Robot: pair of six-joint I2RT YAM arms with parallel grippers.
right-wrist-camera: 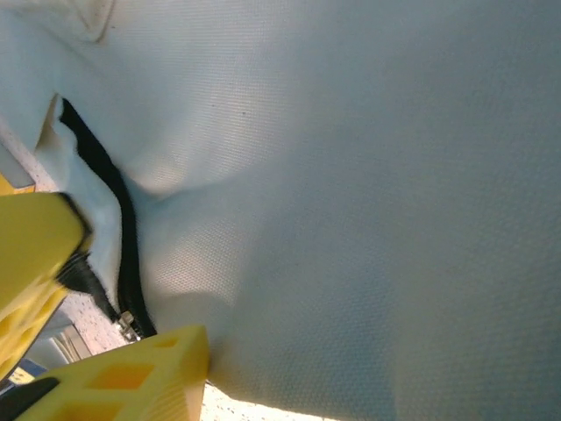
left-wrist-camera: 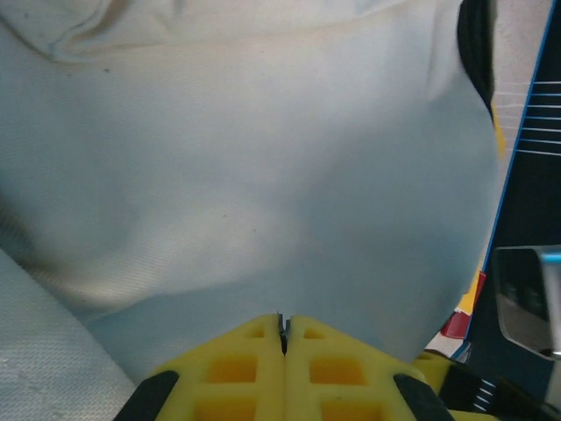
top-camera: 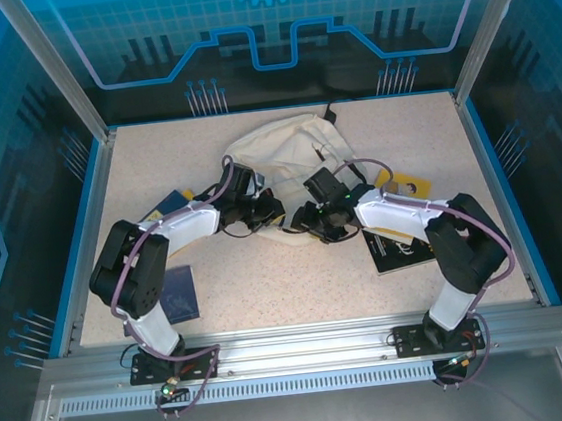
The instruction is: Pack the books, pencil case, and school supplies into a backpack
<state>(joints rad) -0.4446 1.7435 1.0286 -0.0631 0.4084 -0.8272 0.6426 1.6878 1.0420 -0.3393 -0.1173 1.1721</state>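
From above, the large cream fabric backpack (top-camera: 290, 154) lies mid-table, with the left gripper (top-camera: 271, 211) and right gripper (top-camera: 309, 220) at its near edge; spreading the mouth wide should ease loading the thin black-covered book (top-camera: 398, 248)

Left wrist: yellow fingers (left-wrist-camera: 237, 351) pressed together against cloth, any pinch unclear

Right wrist: fingers (right-wrist-camera: 35, 237) apart, straddling the black zipper (right-wrist-camera: 114, 219) edge
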